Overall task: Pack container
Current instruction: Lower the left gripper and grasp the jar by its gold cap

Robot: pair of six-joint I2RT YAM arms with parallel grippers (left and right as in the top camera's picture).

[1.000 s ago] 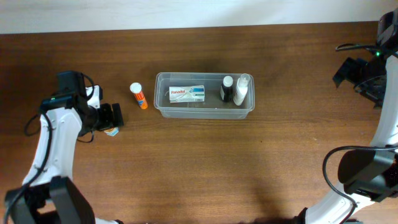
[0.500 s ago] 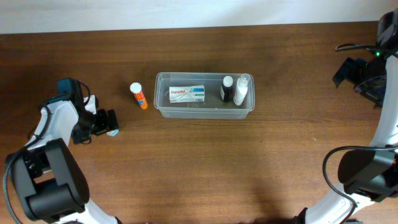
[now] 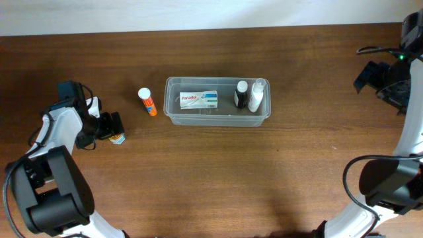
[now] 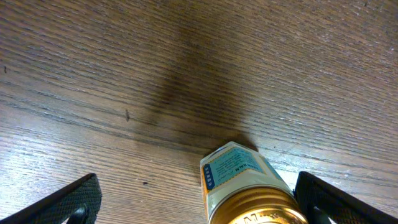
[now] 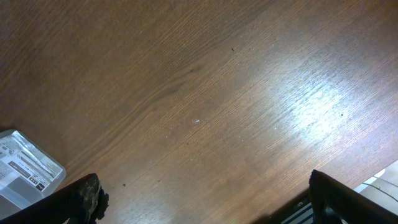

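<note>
The clear container point(image 3: 173, 112) stands mid-table, holding a white Panadol box point(image 3: 199, 100), a black bottle point(image 3: 240, 94) and a white bottle point(image 3: 257, 96). An orange tube with a white cap point(image 3: 147, 102) lies to its left. Further left, my left gripper point(image 3: 115, 131) is open and low over a small gold-lidded jar with a teal label point(image 3: 118, 139). In the left wrist view this jar point(image 4: 249, 183) stands between the fingers point(image 4: 68, 202), nearer the right one, with the left gripper point(image 4: 198, 205) untouched by it. My right gripper point(image 3: 360, 79) is open at the far right, empty point(image 5: 211, 202).
The brown wooden table point(image 3: 218, 172) runs wall to wall. A corner of the container point(image 5: 25, 168) shows at the lower left of the right wrist view. The table's right edge point(image 5: 379, 180) is out of view.
My left arm has swung its elbow back and the gripper has shifted slightly left, staying at the jar. The jar, the container and the right arm have not moved.
</note>
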